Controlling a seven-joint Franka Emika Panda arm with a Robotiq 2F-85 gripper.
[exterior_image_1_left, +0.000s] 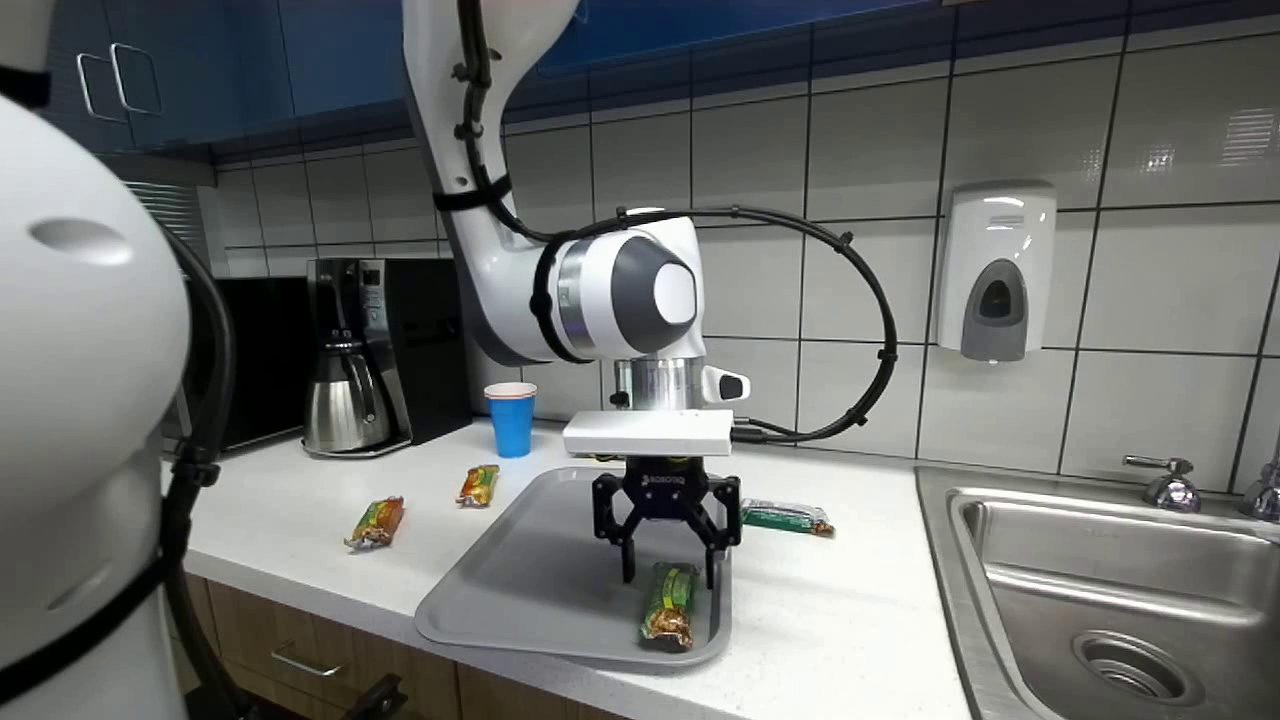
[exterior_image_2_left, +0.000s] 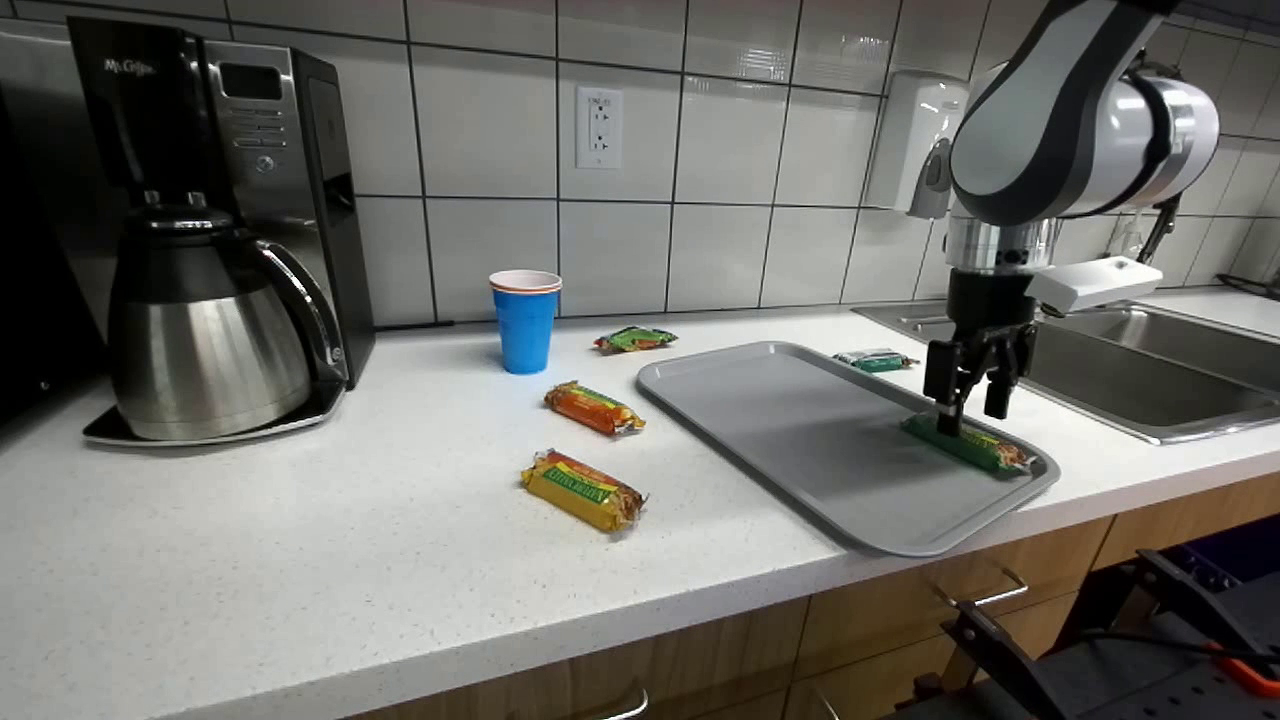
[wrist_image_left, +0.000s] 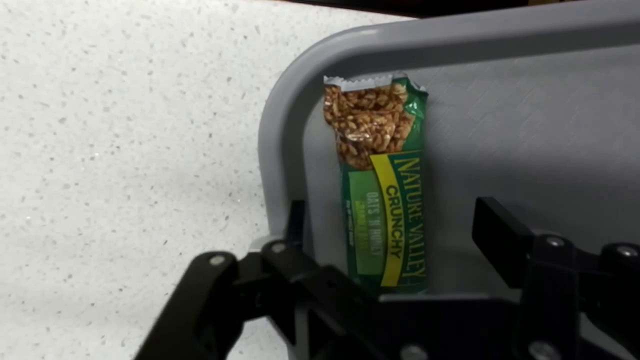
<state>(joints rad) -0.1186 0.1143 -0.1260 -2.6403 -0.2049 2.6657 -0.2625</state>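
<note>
Exterior views both show a long white counter (exterior_image_2_left: 300, 560) along a tiled wall (exterior_image_1_left: 750, 150), with a white robot arm (exterior_image_1_left: 510, 285) bent down over it. A steel sink (exterior_image_1_left: 1130, 600) is set into the counter. Well apart from it stands a black and steel coffee maker (exterior_image_2_left: 270, 190), a steel pot (exterior_image_2_left: 205, 340) on its base. Between those two lies a flat gray tray (exterior_image_2_left: 830, 440). A white soap dispenser (exterior_image_1_left: 998, 230) hangs on the wall near the sink.

Above the tray, the claw (exterior_image_1_left: 669, 575) points straight down. Its jaws are spread apart, one on each side of a green snack bar (wrist_image_left: 385, 200); the wrist view shows gray tray on both sides of that bar, which lies free between them at the tray's front corner, on the sink side. A blue cup (exterior_image_2_left: 525, 328) stands upright near the wall.

Beside the tray, toward the sink, lies a white-and-green bar (exterior_image_1_left: 785, 516). Toward the coffee maker, an orange bar (exterior_image_2_left: 595, 408), a yellow bar (exterior_image_2_left: 578, 492) and a green-and-orange bar (exterior_image_2_left: 635, 340) rest on the counter, the last near the cup.
</note>
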